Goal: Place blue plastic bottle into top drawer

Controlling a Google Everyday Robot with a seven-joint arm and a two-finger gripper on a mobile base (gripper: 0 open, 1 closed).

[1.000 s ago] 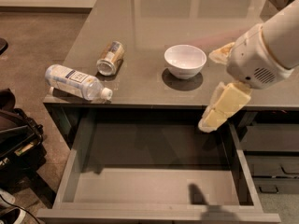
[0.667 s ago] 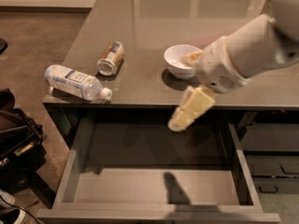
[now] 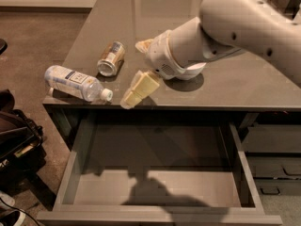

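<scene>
The desk (image 3: pixel 244 86) holds the blue plastic bottle (image 3: pixel 77 83), which lies on its side near the front left corner. The top drawer (image 3: pixel 211 187) is pulled out below and in front of the bottle, and we see nothing in it. The arm (image 3: pixel 244 22) comes in from the bottle's right. A gold can (image 3: pixel 111 59) lies just behind the bottle. The jaws hang just right of the bottle's cap, wide open and holding nothing. We think this is the reaching step. Next the jaws must go over the bottle's middle, miss the can, and squeeze.
</scene>
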